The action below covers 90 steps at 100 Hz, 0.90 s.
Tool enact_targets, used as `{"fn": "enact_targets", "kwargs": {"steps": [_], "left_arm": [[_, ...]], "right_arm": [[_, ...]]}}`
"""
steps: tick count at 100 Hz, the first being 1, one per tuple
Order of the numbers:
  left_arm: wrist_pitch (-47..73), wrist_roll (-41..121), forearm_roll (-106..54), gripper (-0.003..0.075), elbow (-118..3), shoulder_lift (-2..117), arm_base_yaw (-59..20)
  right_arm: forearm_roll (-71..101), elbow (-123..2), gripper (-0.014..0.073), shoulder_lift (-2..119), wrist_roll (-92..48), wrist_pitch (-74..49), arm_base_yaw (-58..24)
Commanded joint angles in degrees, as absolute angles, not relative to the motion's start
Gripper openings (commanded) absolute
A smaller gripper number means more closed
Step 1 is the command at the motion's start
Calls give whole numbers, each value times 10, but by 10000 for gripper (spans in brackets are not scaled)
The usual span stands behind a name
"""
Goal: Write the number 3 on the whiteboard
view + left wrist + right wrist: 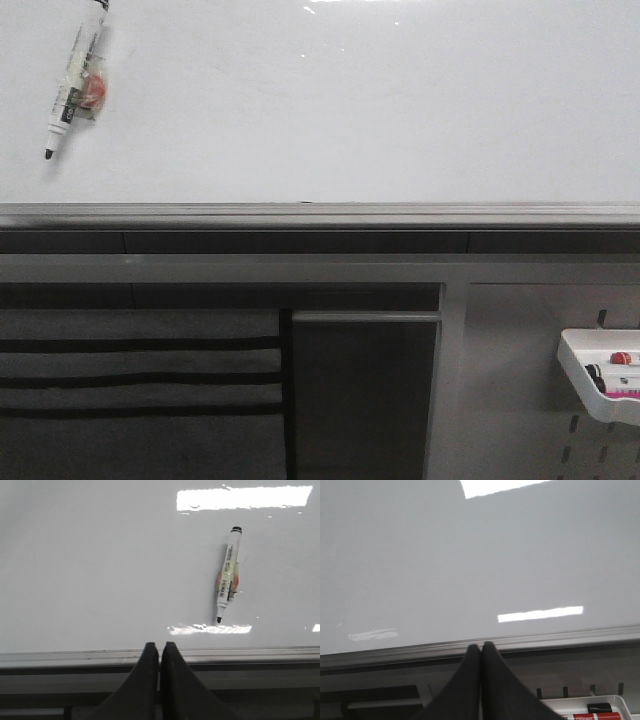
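Both of your hands are closed with the fingers pressed together and nothing between them: the left hand (160, 652) and the right hand (481, 652) each sit low, just off the whiteboard's grey edge rail (320, 215), touching neither board nor pen. You'll find the whiteboard (350, 110) bare of any digit; no 3 shows on it. One uncapped marker (72, 85) lies on the board toward its ten o'clock corner in the front view, long axis running from one o'clock down to seven, black tip at the seven o'clock end. At four o'clock a white tray (600, 375) of markers hangs on the pegboard (520, 400)
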State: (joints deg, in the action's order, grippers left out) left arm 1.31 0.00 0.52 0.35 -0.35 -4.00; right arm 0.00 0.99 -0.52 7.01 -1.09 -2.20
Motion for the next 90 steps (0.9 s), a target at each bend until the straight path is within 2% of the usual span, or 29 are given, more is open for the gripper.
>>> {"fn": "enact_targets", "kwargs": {"steps": [1,28,67,78,90], "left_arm": [[-35,0,0,-18,5,-21,-44],[-35,0,0,-18,5,-21,-44],[-37,0,-26,-18,-11,-21,-44],[-7,0,-35,-18,-60,-21,-44],[90,0,-36,-18,-150,-4,-44]], "right_arm": [[-9,22,-66,-18,67,36,-19],[-63,22,-66,-18,34,33,-19],[-49,15,-66,-18,37,55,-19],[0,-28,-66,-17,37,0,-19],[0,-106,-66,-3,37,-101,-19]]}}
